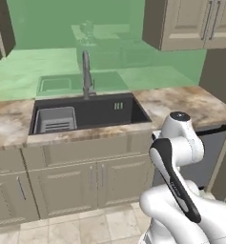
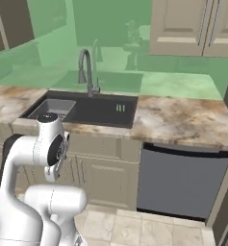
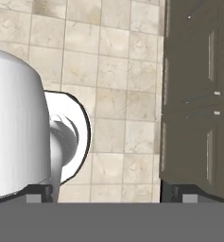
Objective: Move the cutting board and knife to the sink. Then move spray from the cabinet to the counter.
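Note:
The dark grey sink (image 1: 100, 112) (image 2: 103, 111) is set into the marbled counter (image 1: 181, 102) (image 2: 183, 120), with a ribbed rack insert (image 1: 55, 119) at its left and a tall faucet (image 1: 87, 71) behind it. The beige wall cabinet (image 1: 186, 24) (image 2: 183, 26) hangs at the upper right with its doors shut. My arm is folded low in front of the base cabinets. My gripper (image 3: 109, 194) points down at the tiled floor, open, with nothing between its fingertips (image 3: 40, 193). The cutting board, the knife and the spray are out of view.
A grey dishwasher front (image 2: 180, 180) sits under the counter right of the sink. Beige drawer and door fronts (image 1: 86, 176) run below the sink. In the hand view, dark cabinet doors (image 3: 193, 94) border the floor tiles (image 3: 123, 71).

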{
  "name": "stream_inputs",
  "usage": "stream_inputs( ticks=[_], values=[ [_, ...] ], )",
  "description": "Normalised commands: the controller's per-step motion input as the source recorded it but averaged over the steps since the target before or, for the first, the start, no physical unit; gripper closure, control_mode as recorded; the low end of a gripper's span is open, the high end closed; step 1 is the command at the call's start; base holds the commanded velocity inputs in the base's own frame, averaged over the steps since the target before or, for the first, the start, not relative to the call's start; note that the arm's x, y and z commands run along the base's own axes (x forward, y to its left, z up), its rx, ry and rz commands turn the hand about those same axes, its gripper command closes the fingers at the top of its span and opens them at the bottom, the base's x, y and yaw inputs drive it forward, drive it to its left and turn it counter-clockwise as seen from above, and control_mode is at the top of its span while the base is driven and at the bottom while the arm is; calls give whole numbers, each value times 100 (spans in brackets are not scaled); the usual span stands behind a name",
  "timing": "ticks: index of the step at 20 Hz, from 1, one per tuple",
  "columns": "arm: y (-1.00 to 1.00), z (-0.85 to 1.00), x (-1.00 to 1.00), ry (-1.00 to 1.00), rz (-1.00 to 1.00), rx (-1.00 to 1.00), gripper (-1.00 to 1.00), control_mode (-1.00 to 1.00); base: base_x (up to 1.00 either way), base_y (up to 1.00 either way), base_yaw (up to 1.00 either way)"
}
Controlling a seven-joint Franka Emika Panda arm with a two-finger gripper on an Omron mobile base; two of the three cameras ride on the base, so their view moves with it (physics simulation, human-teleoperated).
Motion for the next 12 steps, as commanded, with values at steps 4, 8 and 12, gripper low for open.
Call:
stream_inputs(
  ticks=[4,8,12],
  values=[
    [0,0,0,0,0,0,-100,100,-34,76,4],
    [0,0,0,0,0,0,-100,100,-20,71,8],
    [0,0,0,0,0,0,-100,100,-11,71,12]
  ],
)
